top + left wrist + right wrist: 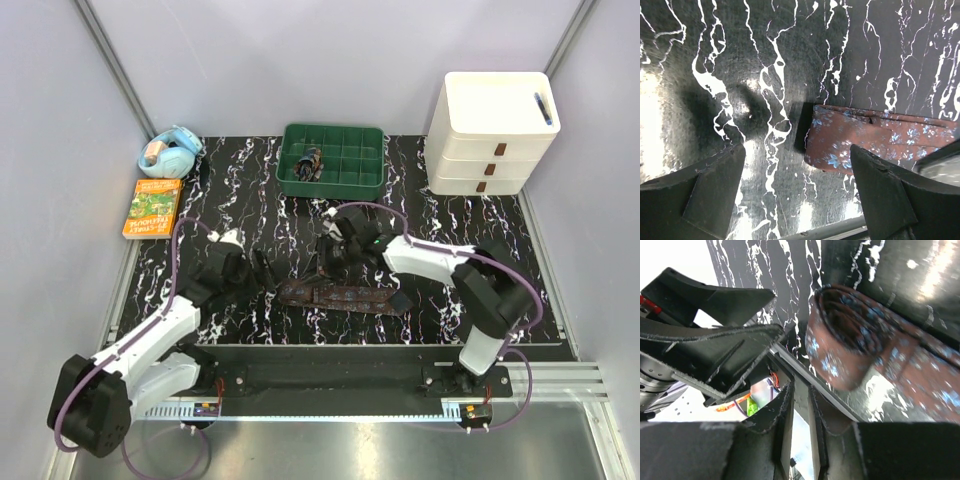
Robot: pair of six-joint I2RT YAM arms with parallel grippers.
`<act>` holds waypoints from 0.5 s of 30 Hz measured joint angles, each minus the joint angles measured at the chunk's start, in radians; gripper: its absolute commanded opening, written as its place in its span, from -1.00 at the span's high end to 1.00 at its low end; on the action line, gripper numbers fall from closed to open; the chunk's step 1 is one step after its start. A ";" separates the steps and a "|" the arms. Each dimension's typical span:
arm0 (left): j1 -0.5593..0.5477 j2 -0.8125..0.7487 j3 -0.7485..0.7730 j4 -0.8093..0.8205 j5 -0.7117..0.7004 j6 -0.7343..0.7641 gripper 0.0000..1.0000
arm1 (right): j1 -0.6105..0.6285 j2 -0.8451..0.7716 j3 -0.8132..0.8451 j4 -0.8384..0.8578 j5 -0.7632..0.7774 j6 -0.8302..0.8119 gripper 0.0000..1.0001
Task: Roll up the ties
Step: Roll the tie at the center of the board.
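One tie point(345, 297), dark brown with small bluish flowers, lies flat near the front edge of the black marbled mat point(240, 190). Its left end is curled into a loose roll point(840, 350). My left gripper point(266, 277) stands wide open just left of that end. In the left wrist view the tie's end point(840, 142) lies between the fingers, close to the right one, and the left gripper point(797, 167) holds nothing. My right gripper point(327, 263) hovers over the rolled end, pointing aslant. Its fingers point(785, 410) are only a narrow slit apart, and the right gripper point(801, 392) has nothing visible between them.
A green compartment tray point(370, 160) with a small dark object sits at the back centre. A white drawer unit point(493, 135) stands at the back right. A pair of light blue headphones and an orange book point(153, 207) lie at the left. The table's metal rail point(835, 230) runs just past the tie.
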 measured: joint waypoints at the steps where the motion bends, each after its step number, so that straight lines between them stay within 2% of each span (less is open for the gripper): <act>1: 0.024 -0.002 -0.021 0.026 0.034 0.000 -0.78 | 0.008 0.019 0.013 0.005 0.000 0.005 0.53; 5: 0.064 -0.002 -0.069 0.097 0.109 -0.001 -0.78 | 0.031 0.082 0.043 0.024 0.000 0.013 0.54; 15: 0.081 0.007 -0.118 0.244 0.228 -0.002 -0.74 | 0.033 0.148 0.041 0.037 0.004 0.014 0.57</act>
